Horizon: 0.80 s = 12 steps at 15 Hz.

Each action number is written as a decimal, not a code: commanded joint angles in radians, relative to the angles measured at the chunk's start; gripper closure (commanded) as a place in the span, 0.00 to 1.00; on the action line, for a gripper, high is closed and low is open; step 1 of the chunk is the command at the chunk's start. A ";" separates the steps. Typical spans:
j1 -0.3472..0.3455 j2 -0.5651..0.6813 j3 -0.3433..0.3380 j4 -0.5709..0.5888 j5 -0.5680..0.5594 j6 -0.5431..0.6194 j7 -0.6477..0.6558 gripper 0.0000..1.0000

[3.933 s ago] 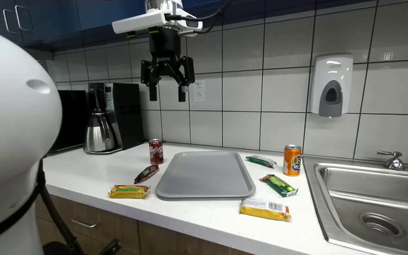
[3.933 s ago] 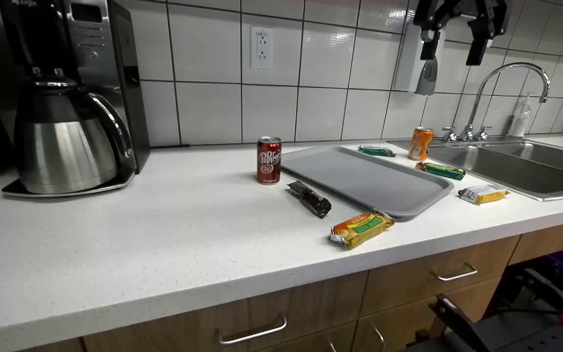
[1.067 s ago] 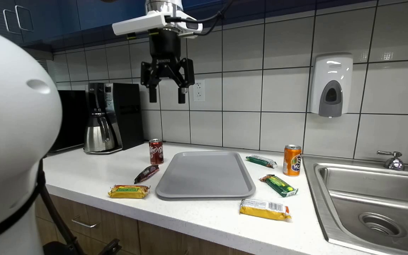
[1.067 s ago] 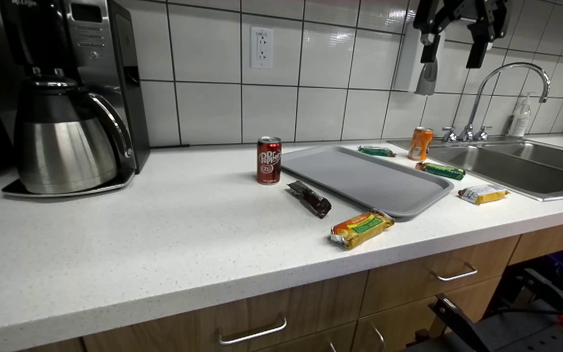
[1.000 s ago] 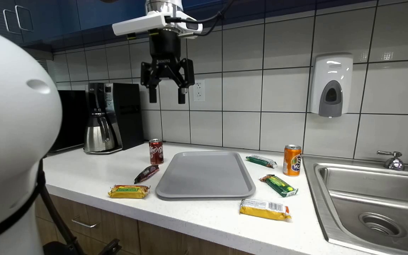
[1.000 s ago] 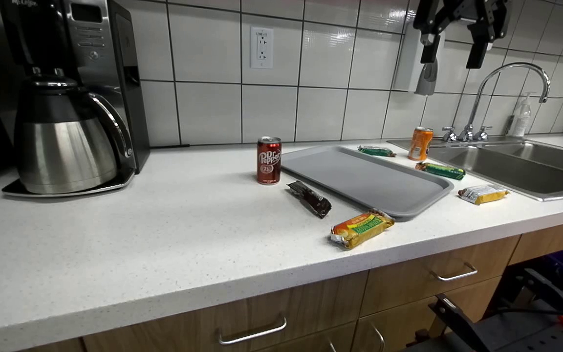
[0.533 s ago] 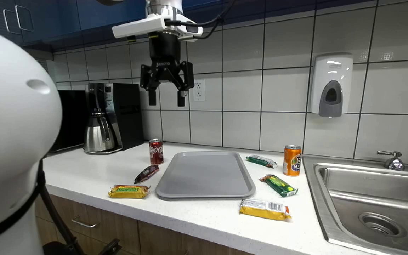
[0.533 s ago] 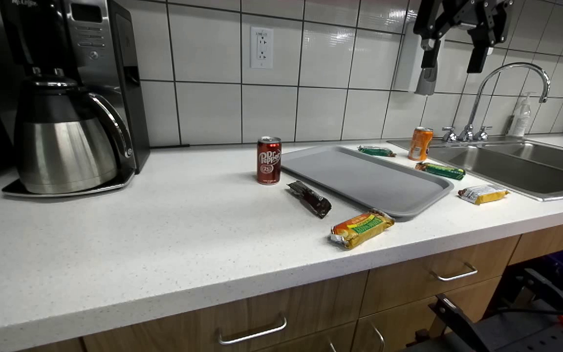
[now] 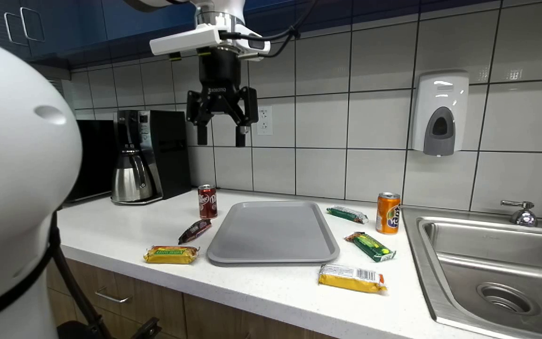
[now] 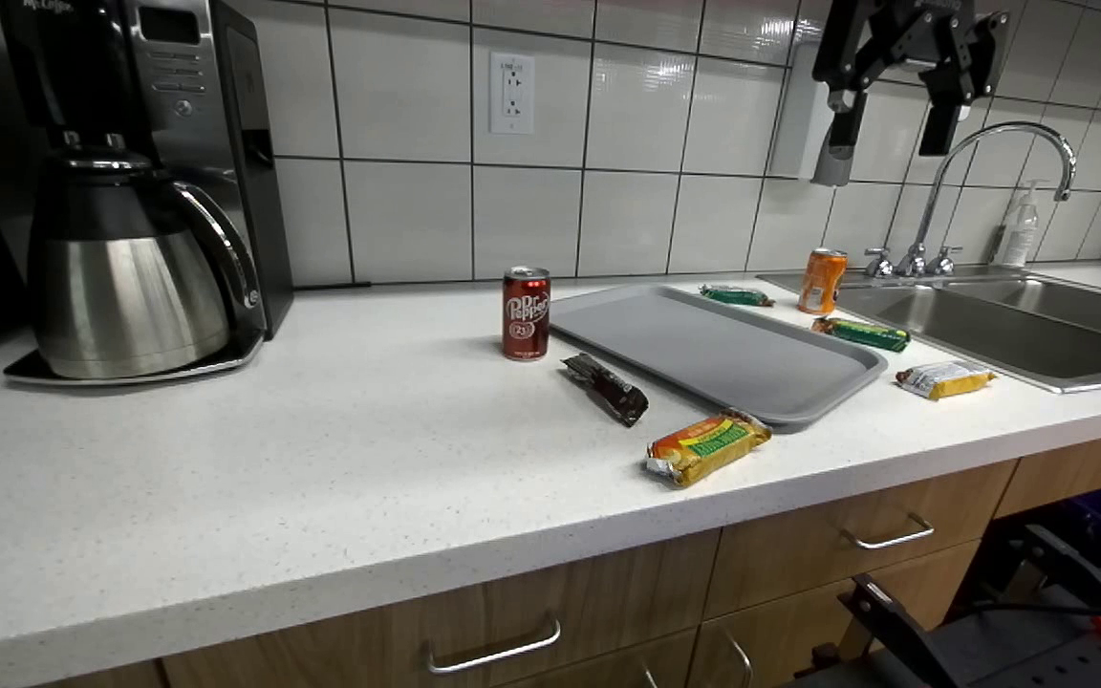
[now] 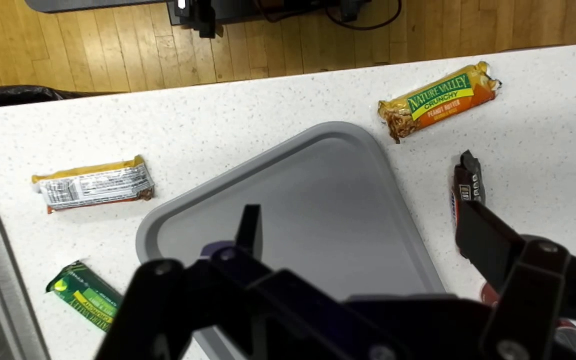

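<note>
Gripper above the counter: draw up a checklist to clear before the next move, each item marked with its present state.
1. Jaws open: ok, the gripper stands open.
2. Nothing held: ok, no object between the fingers.
3. Contact-free: ok, it hangs in the air, apart from everything on the counter.
4. Dr Pepper can and Fanta can upright: ok.
5. Dark-wrapped bar fully visible in the wrist view: not ok, a finger hides part of it.
6. Exact height over the gray tray: cannot tell, nothing gives scale.
</note>
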 commanded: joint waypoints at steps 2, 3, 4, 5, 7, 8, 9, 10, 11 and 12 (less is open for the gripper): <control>-0.018 -0.001 0.003 -0.006 -0.008 0.002 0.010 0.00; -0.019 -0.001 0.002 -0.007 -0.008 0.002 0.009 0.00; -0.019 -0.001 0.002 -0.007 -0.009 0.002 0.009 0.00; -0.020 -0.002 0.001 -0.009 -0.010 0.002 0.008 0.00; -0.022 -0.003 -0.001 -0.012 -0.010 0.003 0.009 0.00; -0.024 -0.002 -0.002 -0.014 -0.010 0.004 0.009 0.00; -0.026 -0.003 -0.004 -0.016 -0.011 0.005 0.009 0.00; -0.027 -0.003 -0.006 -0.018 -0.010 0.004 0.008 0.00; -0.029 -0.005 -0.008 -0.020 -0.010 0.004 0.008 0.00; -0.031 -0.005 -0.010 -0.022 -0.010 0.004 0.008 0.00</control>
